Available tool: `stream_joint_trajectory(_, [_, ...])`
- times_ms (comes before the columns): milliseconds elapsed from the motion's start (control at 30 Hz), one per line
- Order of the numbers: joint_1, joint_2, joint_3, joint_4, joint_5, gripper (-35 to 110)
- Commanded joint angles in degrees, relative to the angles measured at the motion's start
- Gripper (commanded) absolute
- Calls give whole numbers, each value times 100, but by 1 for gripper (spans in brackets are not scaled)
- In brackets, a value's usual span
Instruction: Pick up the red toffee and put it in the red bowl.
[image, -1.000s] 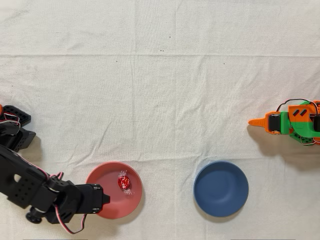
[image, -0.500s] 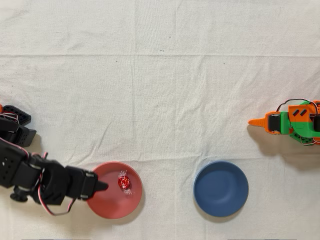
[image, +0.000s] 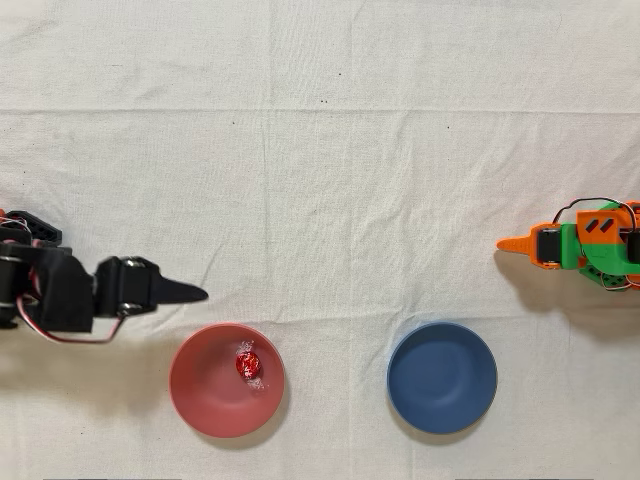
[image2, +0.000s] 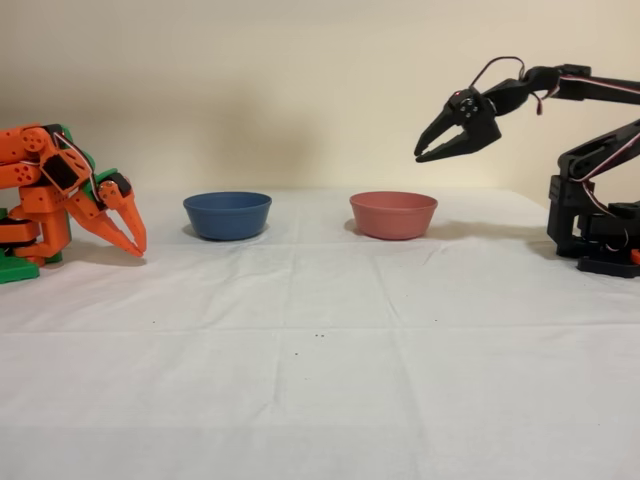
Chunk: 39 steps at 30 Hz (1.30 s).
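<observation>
The red toffee (image: 247, 365) is seen lying inside the red bowl (image: 205, 395), right of its centre in the overhead view, with the blue bowl (image: 442, 377) well apart and wide bare cloth (image: 330, 180) left open beyond both. The black arm (image2: 590, 95) is held high and stretched out, its gripper (image2: 428, 152) raised clear above the red bowl's rim, jaws slightly parted and nothing gripped. The orange arm (image2: 60, 190) is parked idle at the far edge.

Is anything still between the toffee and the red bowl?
No. The toffee already lies inside the red bowl. The gripper hangs above the table, beside the bowl, holding nothing.
</observation>
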Motion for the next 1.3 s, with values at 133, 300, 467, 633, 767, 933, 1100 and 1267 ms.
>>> stream_joint_trajectory(133, [-642, 1881, 1222, 185, 18, 1])
stream_joint_trajectory(300, [-984, 2777, 1811, 519, 158, 1])
stream_joint_trajectory(467, [-993, 3085, 2188, 905, 334, 1])
stream_joint_trajectory(633, [-993, 3085, 2654, 967, 536, 1])
stream_joint_trajectory(767, [-896, 3059, 2944, 914, 677, 1])
stream_joint_trajectory(933, [-782, 3085, 3164, 932, 721, 1])
stream_joint_trajectory(1100, [-773, 3085, 3393, 984, 967, 1])
stream_joint_trajectory(1267, [-747, 3085, 3445, 932, 940, 1])
